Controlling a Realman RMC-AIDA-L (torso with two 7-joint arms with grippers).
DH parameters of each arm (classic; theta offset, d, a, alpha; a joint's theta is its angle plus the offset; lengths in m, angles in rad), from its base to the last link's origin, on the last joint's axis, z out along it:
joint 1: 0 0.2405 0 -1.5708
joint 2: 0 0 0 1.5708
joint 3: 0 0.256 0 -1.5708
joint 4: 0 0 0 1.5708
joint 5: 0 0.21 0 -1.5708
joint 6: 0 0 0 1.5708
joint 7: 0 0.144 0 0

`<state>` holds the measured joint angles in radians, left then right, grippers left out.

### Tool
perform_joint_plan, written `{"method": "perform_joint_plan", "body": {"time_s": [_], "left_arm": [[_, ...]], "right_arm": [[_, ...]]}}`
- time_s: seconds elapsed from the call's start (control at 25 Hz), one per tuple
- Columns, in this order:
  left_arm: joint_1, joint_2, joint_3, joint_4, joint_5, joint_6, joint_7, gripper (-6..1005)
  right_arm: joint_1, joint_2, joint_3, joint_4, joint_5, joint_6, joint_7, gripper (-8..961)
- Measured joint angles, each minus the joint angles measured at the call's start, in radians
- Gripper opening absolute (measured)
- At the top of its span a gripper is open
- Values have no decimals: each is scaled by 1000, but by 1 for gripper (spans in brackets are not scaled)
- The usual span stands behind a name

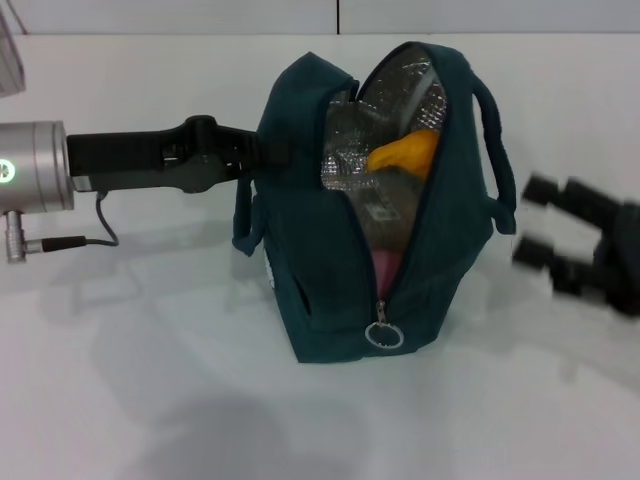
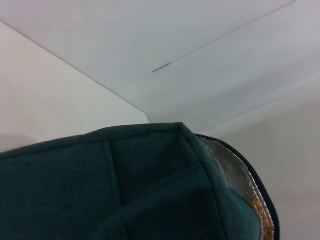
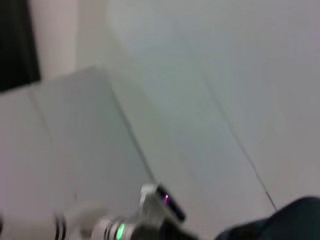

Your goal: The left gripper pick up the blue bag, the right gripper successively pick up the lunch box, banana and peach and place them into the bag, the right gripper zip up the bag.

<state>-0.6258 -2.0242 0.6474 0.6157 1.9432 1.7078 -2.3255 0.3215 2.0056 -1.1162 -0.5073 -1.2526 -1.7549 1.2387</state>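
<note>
Teal fabric of the blue bag [image 1: 320, 290] is clamped by the left gripper [image 1: 262, 152]; the banana [image 1: 405, 152] is seen inside. The right gripper [image 1: 545, 225] is held apart-jawed nearby. No writing is legible.

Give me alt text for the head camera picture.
A blue bag stands unzipped on a white table, banana inside. The left pincer meets its side; the right pincer, open, hangs beside it.

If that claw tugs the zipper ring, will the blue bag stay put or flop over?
The blue bag looks like soft fabric, so it would probably sag or shift. The left gripper at its side should steady it. The banana inside adds a little weight. The right gripper is open, beside the bag.
</note>
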Motion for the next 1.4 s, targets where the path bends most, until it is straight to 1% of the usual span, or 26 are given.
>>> {"method": "perform_joint_plan", "body": {"time_s": [0.08,0.2,0.32,0.4,0.52,0.68,0.76,0.92,1.04,1.16,1.4], "left_arm": [[6,-2,0,0,-2,-5,0,41],[10,-5,0,-1,-3,-6,0,41],[10,-8,0,-1,-3,-10,0,41],[10,-10,0,-1,-4,-13,0,41],[8,-11,0,-1,-6,-13,0,41],[6,-12,0,-1,-7,-13,0,41],[4,-14,0,-1,-7,-13,1,41],[3,-14,0,-1,-7,-13,2,40],[5,-15,0,-1,-7,-13,2,40],[8,-15,0,-1,-7,-13,2,41],[10,-14,0,-1,-7,-12,4,40]], "right_arm": [[-17,3,-14,60,-19,-21,-135,791],[-12,3,-47,150,-28,-26,-259,833],[-8,4,-120,179,-38,-5,-360,876],[-2,5,-184,181,-36,19,-407,875],[30,9,-263,182,-30,81,-412,874],[68,18,-339,181,-17,182,-390,872],[77,20,-383,175,14,221,-390,871],[87,21,-525,137,127,301,-389,870],[90,21,-616,90,161,348,-373,868],[90,21,-658,71,170,371,-357,867],[81,19,-665,82,238,365,-356,865]]}}
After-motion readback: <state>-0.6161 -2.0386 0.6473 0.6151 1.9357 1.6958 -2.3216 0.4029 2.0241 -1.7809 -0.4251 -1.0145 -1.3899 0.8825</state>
